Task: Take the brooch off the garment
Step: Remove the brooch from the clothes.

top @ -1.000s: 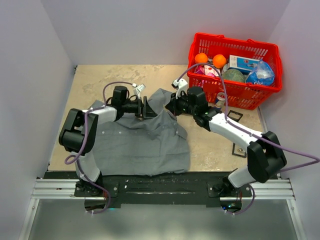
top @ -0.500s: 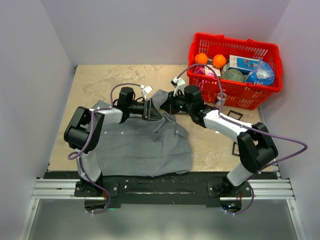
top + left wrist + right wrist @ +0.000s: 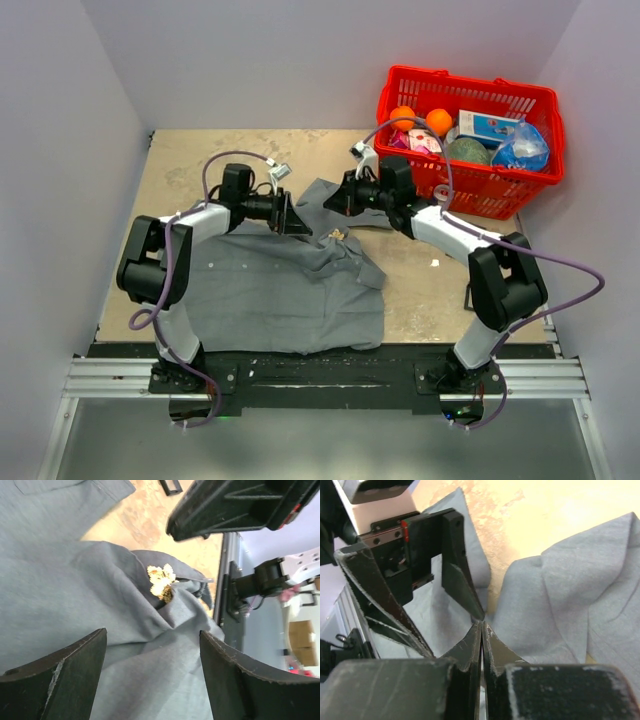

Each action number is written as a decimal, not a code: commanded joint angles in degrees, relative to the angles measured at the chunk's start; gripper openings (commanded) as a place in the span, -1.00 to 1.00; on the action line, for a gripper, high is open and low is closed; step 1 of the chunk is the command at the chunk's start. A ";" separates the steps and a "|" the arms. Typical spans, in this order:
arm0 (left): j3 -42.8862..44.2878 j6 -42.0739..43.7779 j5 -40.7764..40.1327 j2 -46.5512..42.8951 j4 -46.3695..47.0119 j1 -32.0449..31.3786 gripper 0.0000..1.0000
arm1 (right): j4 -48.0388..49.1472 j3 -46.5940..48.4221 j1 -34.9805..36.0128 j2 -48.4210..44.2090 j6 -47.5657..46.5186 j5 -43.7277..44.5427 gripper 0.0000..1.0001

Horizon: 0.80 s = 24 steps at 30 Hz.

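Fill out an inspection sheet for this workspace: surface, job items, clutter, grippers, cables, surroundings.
Surface: beige mottled tabletop, partly covered by cloth.
Job's things: grey garment lying rumpled; gold and white brooch still pinned on a raised fold.
Clutter: red basket of odds and ends at the far right corner; two small black frames beside the right arm.
Grippers: left gripper open, the brooch ahead of it; right gripper shut over the garment's far edge, pinch on cloth cannot be told.
Cables: purple cable looped along each arm, off the brooch.
Surroundings: plain pale walls; metal rail at the near edge.
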 commanded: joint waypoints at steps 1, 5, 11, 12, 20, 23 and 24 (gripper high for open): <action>3.21 7.95 -0.28 0.89 -2.25 -0.55 0.58 | -3.99 3.97 -0.20 -0.55 -5.32 -3.47 -0.81; 6.10 4.97 -0.37 3.18 1.00 -1.43 0.58 | -9.71 5.46 -1.25 -0.46 -8.06 -4.87 -0.39; 8.58 2.50 0.33 5.64 1.89 -1.60 0.58 | -20.79 7.49 -2.57 0.41 -14.83 -6.11 -0.36; 8.66 2.33 0.25 5.64 1.98 -1.60 0.58 | -22.02 7.40 -2.75 0.76 -15.01 -6.46 -0.35; 7.87 1.27 0.51 5.38 2.50 -1.78 0.58 | -25.01 5.82 -3.11 1.91 -14.83 -9.62 -0.14; 7.43 0.31 0.51 5.29 3.56 -1.95 0.57 | -25.80 5.82 -3.19 2.61 -14.92 -9.27 -0.08; 7.43 0.13 0.51 5.20 3.82 -1.95 0.57 | -26.33 5.91 -3.11 2.70 -14.92 -9.19 -0.08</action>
